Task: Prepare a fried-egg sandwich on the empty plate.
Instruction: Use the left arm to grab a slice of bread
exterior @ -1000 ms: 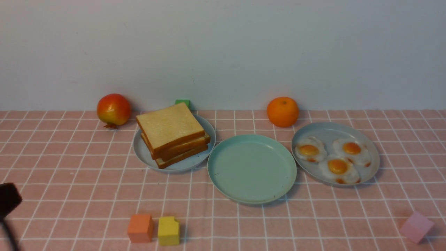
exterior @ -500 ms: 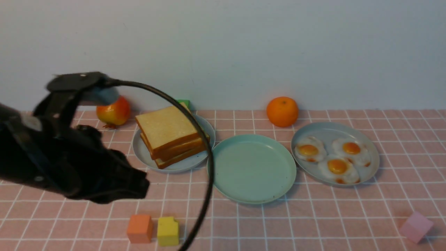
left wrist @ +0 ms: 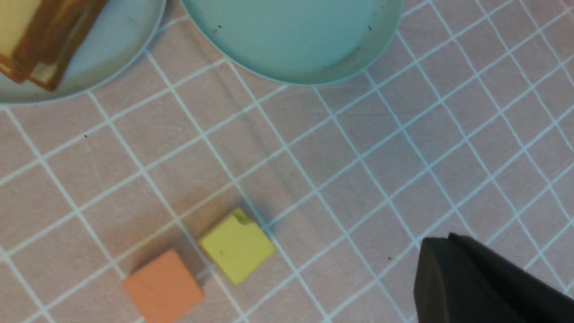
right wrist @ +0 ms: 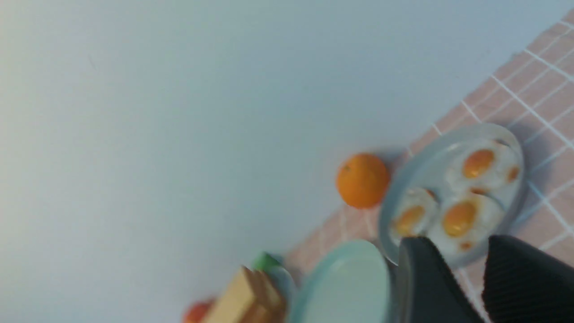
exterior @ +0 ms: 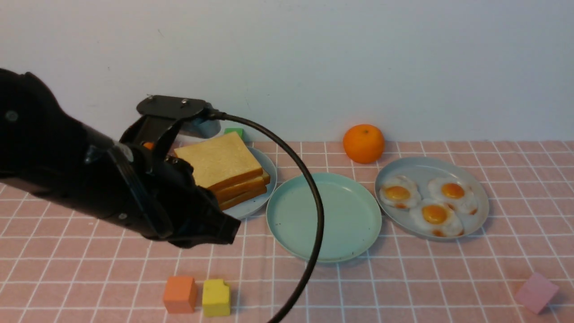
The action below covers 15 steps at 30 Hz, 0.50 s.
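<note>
Plate, cable across it, orange behind

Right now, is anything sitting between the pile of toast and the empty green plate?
Nothing on the table: the toast stack sits on a grey plate nearly rim to rim with the mint plate. Only the left arm's cable loops across in front of it.

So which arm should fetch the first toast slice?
Left, probably. The left end effector hangs near the toast stack, on the robot's left; the right end effector isn't in the front view.
</note>
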### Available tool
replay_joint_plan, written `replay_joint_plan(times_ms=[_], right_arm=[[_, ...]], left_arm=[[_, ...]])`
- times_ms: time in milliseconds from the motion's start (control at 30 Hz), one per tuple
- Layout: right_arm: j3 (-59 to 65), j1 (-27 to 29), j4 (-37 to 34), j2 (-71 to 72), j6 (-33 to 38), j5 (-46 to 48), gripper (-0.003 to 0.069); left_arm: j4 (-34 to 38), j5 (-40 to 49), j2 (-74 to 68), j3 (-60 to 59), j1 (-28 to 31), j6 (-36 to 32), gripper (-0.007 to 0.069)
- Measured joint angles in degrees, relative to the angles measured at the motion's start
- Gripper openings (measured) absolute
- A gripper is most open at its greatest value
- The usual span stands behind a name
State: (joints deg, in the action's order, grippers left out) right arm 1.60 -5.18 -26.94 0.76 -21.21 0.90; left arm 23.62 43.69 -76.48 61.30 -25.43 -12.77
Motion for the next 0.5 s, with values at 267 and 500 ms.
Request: replay_joint_plan(times_ms=[267, 500], right_arm=[[-28.73, -6.45, 7.25, -8.04, 11.62, 31.47, 0.0161], [-57.17, -13.04, 18.67, -26.84, 25.68, 65.25, 0.0027]], left_arm=[[-10.23, 6.85, -10.90, 13.83, 2.88, 2.73, 0.0013], [-14.50, 9.22, -25.47, 26.51, 2.95, 2.97, 0.0013]])
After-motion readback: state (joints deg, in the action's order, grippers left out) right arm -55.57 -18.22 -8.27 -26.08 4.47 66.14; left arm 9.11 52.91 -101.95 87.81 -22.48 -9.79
